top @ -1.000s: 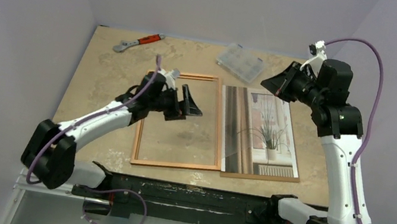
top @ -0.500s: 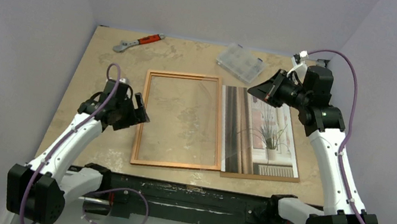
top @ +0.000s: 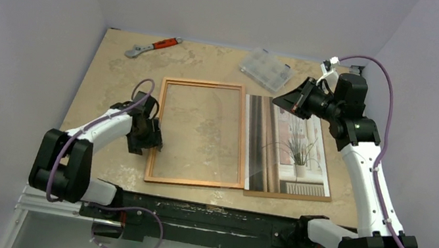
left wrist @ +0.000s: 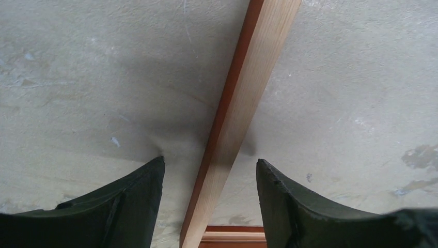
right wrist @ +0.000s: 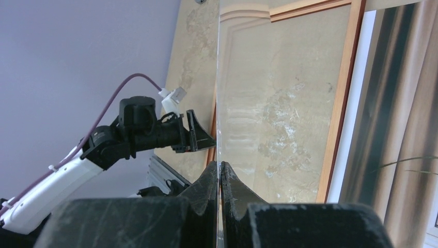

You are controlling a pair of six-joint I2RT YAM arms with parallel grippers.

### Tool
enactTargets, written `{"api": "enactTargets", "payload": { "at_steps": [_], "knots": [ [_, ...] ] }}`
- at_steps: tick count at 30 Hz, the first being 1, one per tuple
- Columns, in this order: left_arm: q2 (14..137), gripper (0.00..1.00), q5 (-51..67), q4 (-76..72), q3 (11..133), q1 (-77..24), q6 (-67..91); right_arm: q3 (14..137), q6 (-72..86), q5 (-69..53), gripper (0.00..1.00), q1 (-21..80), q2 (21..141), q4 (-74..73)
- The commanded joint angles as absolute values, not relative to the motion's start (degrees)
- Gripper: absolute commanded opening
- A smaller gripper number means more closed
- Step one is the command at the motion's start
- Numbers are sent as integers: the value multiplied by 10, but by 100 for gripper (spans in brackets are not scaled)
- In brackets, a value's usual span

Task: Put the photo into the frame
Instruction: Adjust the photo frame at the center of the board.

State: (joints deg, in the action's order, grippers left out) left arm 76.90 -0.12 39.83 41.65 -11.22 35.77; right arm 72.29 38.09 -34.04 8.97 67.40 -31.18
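The frame (top: 193, 182) lies flat mid-table, light-wood side up. My left gripper (top: 149, 137) is open and low over its left rail, one finger on each side of the rail (left wrist: 243, 103) without gripping it. The photo (top: 290, 145) lies face up on a brown backing board (top: 289, 195), just right of the frame. My right gripper (top: 279, 101) is above the photo's far end, shut on the edge of a clear pane (right wrist: 219, 103). The pane slants down over the frame. The right wrist view shows the frame's right rail (right wrist: 341, 103) and the photo (right wrist: 397, 129).
A red-handled wrench (top: 152, 47) lies at the far left of the table. A clear plastic compartment box (top: 267, 68) sits at the far edge, behind the frame and photo. Purple walls close in the table on three sides.
My left gripper left the frame's middle, swung out left, then came down astride the left rail. My right gripper moved slightly left and down, then held still.
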Motion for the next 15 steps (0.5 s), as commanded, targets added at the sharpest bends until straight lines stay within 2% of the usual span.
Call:
{"api": "enactTargets", "payload": {
  "at_steps": [1, 7, 15],
  "knots": [
    [813, 62, 7, 361, 454, -135, 321, 729, 388, -356, 0, 90, 659, -281],
    [868, 28, -37, 380, 500, -205, 312, 740, 384, -350, 0, 90, 659, -290],
    [896, 3, -59, 389, 532, -256, 299, 733, 381, -343, 0, 89, 656, -293]
  ]
}}
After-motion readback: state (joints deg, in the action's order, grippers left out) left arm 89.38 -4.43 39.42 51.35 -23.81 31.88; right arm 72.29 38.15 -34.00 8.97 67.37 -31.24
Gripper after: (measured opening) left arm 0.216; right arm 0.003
